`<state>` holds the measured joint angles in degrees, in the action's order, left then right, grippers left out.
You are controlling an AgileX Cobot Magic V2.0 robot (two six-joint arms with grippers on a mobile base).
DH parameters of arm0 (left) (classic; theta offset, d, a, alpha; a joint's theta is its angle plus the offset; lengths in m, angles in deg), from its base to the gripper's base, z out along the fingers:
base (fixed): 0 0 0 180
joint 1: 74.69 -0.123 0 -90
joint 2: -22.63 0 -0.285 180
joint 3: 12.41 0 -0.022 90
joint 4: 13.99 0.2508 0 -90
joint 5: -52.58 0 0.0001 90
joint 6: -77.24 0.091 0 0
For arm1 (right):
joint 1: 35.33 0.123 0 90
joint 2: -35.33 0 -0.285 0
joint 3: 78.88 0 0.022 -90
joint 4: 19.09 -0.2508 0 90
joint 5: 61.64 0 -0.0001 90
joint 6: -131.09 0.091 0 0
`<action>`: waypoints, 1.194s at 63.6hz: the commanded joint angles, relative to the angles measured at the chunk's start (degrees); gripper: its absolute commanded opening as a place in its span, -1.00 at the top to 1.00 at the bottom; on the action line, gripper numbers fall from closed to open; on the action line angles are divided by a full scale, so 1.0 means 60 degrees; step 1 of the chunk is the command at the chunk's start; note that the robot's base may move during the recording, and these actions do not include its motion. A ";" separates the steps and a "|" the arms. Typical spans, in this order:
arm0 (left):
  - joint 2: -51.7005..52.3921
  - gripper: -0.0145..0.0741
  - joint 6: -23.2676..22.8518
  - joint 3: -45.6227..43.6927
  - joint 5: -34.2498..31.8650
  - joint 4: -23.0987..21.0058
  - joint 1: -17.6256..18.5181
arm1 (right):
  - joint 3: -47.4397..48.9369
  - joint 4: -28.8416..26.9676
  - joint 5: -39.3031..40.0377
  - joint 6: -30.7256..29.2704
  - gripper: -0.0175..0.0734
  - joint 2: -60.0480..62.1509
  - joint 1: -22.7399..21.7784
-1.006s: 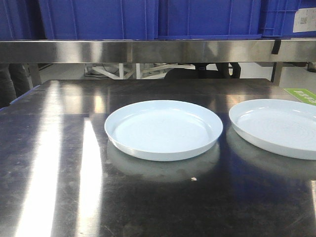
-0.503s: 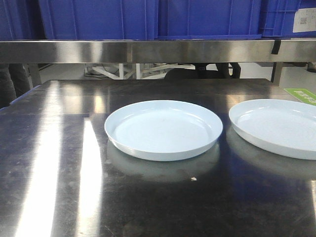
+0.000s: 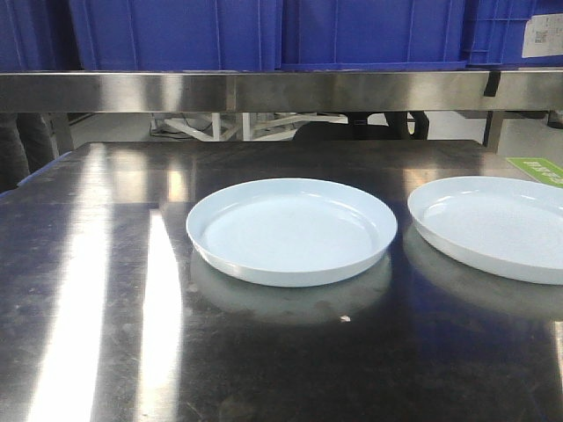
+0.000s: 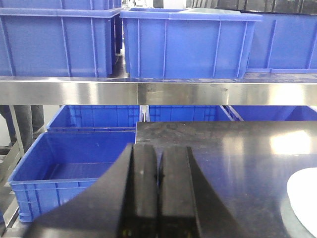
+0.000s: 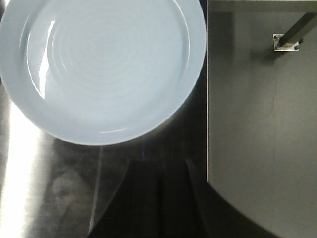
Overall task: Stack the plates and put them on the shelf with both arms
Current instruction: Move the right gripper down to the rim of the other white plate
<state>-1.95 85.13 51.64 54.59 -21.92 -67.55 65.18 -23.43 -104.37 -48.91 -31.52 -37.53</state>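
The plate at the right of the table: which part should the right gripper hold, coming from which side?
Probably the near rim of the right plate, from the side nearest the right gripper: it lies flat on the tabletop, so only its upturned rim can be pinched.

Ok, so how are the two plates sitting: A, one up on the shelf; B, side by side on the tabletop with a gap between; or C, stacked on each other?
B: the centre plate and the cut-off plate both lie flat on the tabletop, with dark steel showing between them.
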 commanded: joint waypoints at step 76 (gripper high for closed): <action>-0.0053 0.49 -0.0039 -0.0285 -0.0786 -0.0057 -0.0016 | 0.5385 -0.0496 -0.0989 -0.1072 -0.21 -0.6620 -0.1199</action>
<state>-1.95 85.13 51.64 54.59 -21.92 -67.55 95.56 -25.64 -111.70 -54.62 -72.76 -44.40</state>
